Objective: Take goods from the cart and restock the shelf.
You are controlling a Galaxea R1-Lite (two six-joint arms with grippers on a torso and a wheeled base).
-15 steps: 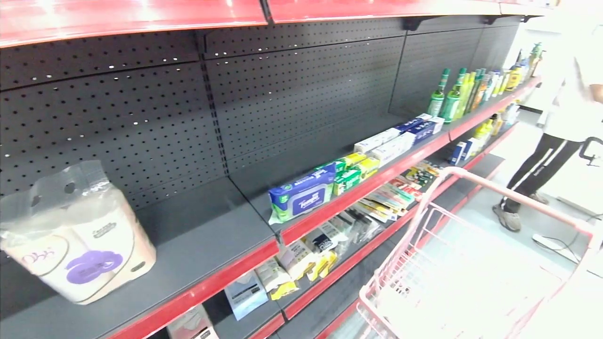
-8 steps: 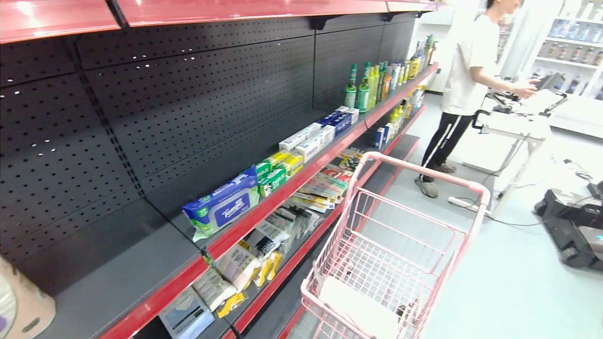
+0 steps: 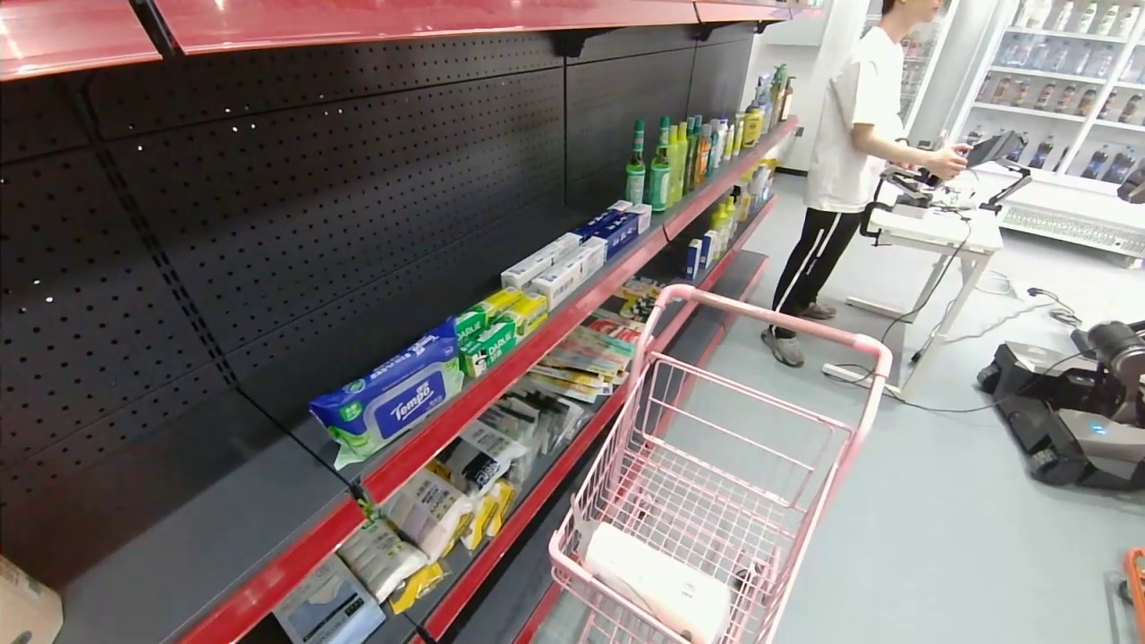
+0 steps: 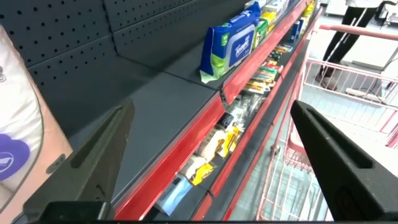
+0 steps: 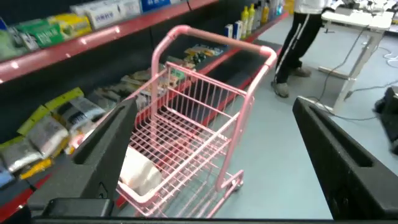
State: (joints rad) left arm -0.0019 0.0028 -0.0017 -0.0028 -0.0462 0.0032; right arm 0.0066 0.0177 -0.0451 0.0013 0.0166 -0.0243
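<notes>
1. Shelf (image 3: 224,528): long run of grey boards with red front edges and a black perforated back panel. The near stretch of the middle board is bare. Farther along stand small green and white boxes (image 3: 501,322), then bottles (image 3: 662,165).
2. Cart (image 3: 769,317): pink wire, standing on the floor just beside the shelf, handle bar toward the far end of the aisle.
3. Toilet roll pack (image 4: 18,143): clear-wrapped, on the middle board at its near end, close by one finger of the left gripper.
4. White wrapped pack (image 3: 657,586): lying in the cart's basket at its near end, on the wire floor.
5. Blue wipes pack (image 3: 389,407): leaning at the front edge of the middle board, next to the green boxes.
6. Left gripper (image 4: 211,106): fingers spread wide with nothing between them, held over the front edge of the bare board.
7. Right gripper (image 5: 212,102): fingers spread wide with nothing held, short of the cart, basket ahead of it.
</notes>
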